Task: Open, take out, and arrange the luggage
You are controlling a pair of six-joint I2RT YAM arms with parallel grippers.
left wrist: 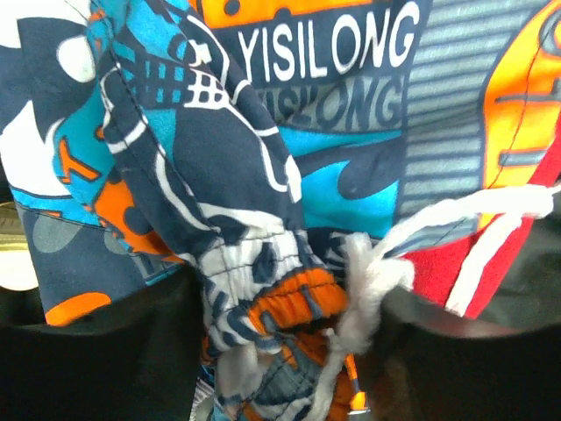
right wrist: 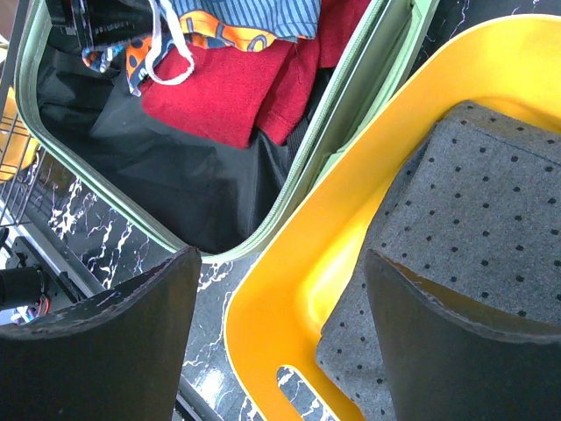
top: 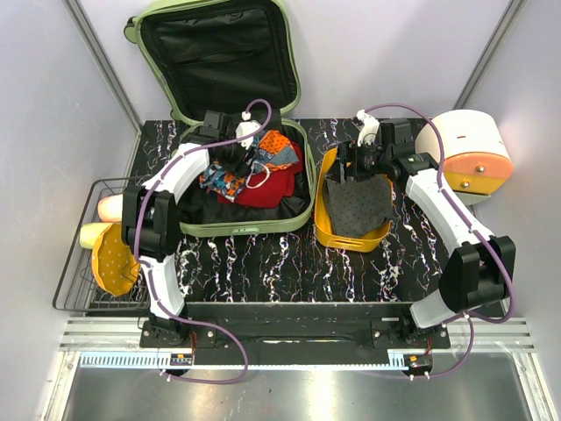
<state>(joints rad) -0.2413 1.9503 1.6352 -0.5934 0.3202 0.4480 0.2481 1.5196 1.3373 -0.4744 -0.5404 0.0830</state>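
Note:
The pale-green luggage [top: 245,228] lies open, its lid [top: 219,53] leaning on the back wall. Inside are patterned blue-orange shorts [top: 272,149] and a red garment [top: 272,189]. My left gripper [top: 235,162] is down in the suitcase, open, its jaws either side of a bunch of the shorts [left wrist: 263,158] and their white drawstring [left wrist: 372,272]. My right gripper [top: 351,171] is open and empty over the left rim of the yellow tray [top: 326,224], which holds a grey dotted cloth [top: 359,206]. The right wrist view shows the tray [right wrist: 333,228], the cloth [right wrist: 491,210] and the suitcase rim [right wrist: 324,149].
A wire basket [top: 74,263] at the left table edge holds a yellow perforated piece [top: 114,259] and cream items. A white and orange appliance [top: 465,153] stands at the back right. Grey walls close in the back and sides.

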